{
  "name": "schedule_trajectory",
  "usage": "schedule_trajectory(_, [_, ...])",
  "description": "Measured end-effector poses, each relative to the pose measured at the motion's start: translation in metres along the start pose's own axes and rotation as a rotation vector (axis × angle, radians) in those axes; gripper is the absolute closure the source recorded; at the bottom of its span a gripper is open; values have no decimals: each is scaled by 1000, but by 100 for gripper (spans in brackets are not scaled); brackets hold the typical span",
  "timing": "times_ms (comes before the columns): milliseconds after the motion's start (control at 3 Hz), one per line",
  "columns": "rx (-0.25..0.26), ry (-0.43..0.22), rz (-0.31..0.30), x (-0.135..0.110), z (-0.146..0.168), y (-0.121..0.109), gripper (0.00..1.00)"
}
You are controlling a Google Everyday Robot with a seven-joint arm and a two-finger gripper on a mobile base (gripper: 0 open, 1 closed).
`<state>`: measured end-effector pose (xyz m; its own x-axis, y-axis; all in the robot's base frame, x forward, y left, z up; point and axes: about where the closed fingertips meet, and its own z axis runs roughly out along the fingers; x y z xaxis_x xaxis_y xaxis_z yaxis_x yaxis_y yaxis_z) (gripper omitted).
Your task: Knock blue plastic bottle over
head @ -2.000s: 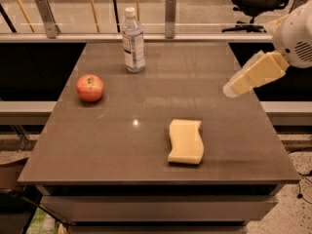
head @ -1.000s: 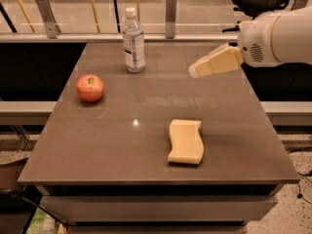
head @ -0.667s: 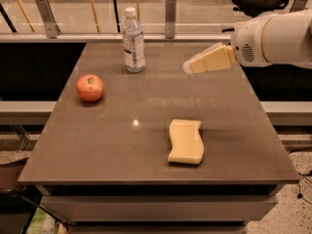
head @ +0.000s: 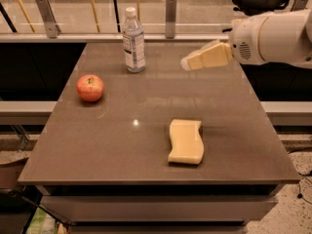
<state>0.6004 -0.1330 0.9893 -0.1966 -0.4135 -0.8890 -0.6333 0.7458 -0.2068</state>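
Observation:
The blue plastic bottle point(head: 133, 39), clear with a white cap and a white-blue label, stands upright at the back of the brown table point(head: 117, 135), left of centre. My gripper point(head: 187, 63) reaches in from the right on a white arm point(head: 273, 37). Its cream-coloured end hovers above the table at about the height of the bottle's top, roughly a hand's width to the right of the bottle and apart from it.
A red apple point(head: 90, 87) lies at the left of the table, in front of the bottle. A yellow sponge point(head: 185, 141) lies at front centre-right. A glass rail with metal posts point(head: 170, 14) runs behind the table. Table edges drop off on all sides.
My gripper has moved leftward and toward the back of the table, closing much of the gap to the bottle. The bottle, apple and sponge have not moved.

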Motion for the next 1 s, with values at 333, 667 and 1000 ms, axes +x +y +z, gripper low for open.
schedule_trajectory(333, [-3,-73,19,-5,23,-8,0])
schedule_trajectory(667, [-26,-140,52,-9,50,-13,0])
schedule_trajectory(1000, [-49,-166,79,-12,78,-15,0])
